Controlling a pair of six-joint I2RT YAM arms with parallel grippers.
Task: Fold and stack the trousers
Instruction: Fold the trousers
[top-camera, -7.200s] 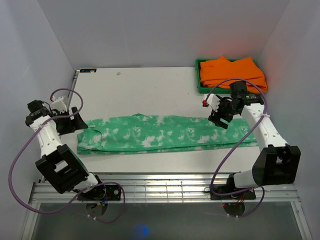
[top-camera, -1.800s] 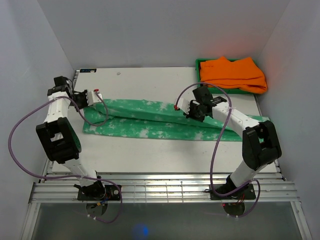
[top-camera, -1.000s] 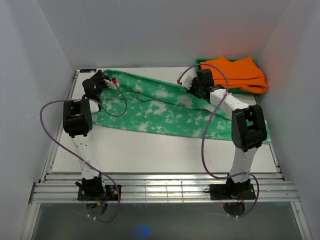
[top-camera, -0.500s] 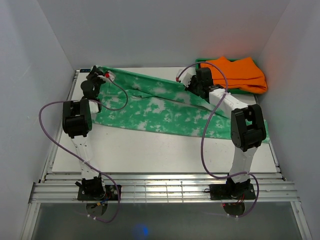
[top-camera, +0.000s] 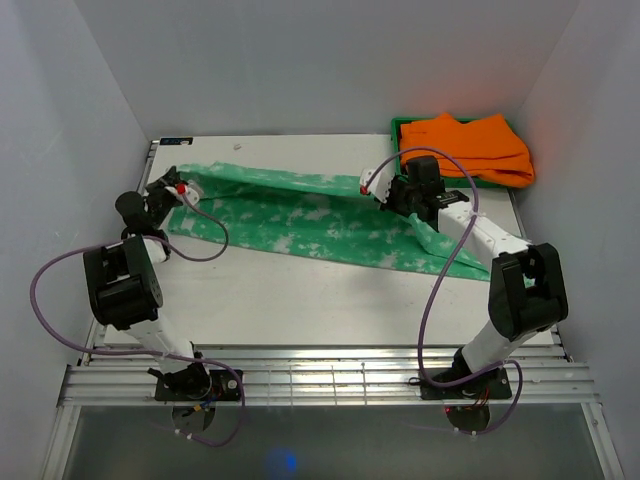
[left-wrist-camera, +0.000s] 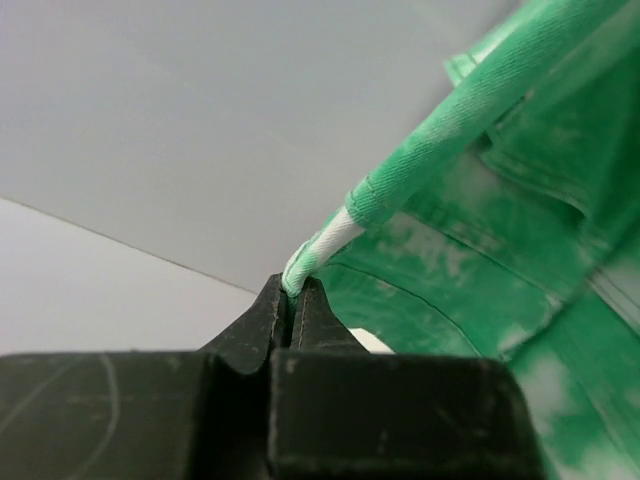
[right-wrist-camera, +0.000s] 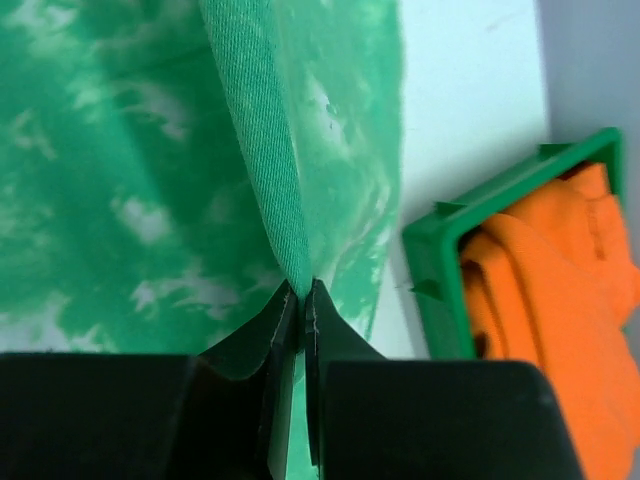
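Now my left hand (left-wrist-camera: 293, 298) and right hand (right-wrist-camera: 302, 300) each pinch a thin edge of the trousers (top-camera: 300, 215) strung between them, so I judge a hard pull could slip the cloth free.

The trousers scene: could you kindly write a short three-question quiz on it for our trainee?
1. True or false: the left gripper and the right gripper are each shut on the trousers.
2. The orange garments lie: A) in the green bin; B) on the trousers; C) in a gripper.
3. Fill in: the gripper nearer the green bin is the ____ one.
Key: 1 true; 2 A; 3 right.
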